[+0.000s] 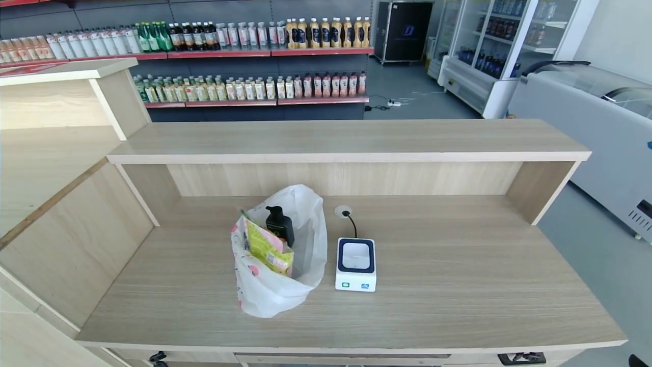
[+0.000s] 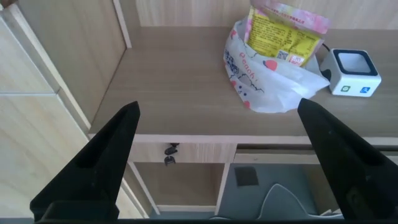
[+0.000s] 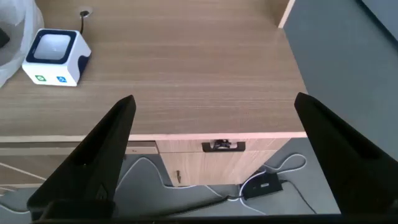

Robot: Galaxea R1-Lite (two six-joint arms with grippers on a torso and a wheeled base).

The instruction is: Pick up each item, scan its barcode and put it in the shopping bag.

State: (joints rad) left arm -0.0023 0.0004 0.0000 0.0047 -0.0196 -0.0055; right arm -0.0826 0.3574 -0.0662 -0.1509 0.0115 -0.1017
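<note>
Shopping bag (image 1: pixel 275 293), white plastic with a printed pattern, stands open on the bench (image 1: pixel 458 285), left of centre and roughly midway between front and back edges. Inside it: a dark pump bottle (image 1: pixel 279 224), upright, toward the back of the bag; a yellow-green snack packet (image 1: pixel 267 250) leaning against it on the left-edge side, top sticking out of the bag mouth. Barcode scanner (image 1: pixel 355 264), a white box with a dark-framed window facing up, sits just beside the bag on the right-edge side, close to the plastic. Its black cable (image 1: pixel 350 222) runs to a round grommet near the back wall. Left hand (image 2: pixel 219 106): fingers spread wide, gripping nothing, held off the front edge toward the left corner, with the bag and packet ahead of it. Right hand (image 3: pixel 214 98): likewise spread and empty, off the front edge right of the scanner.
</note>
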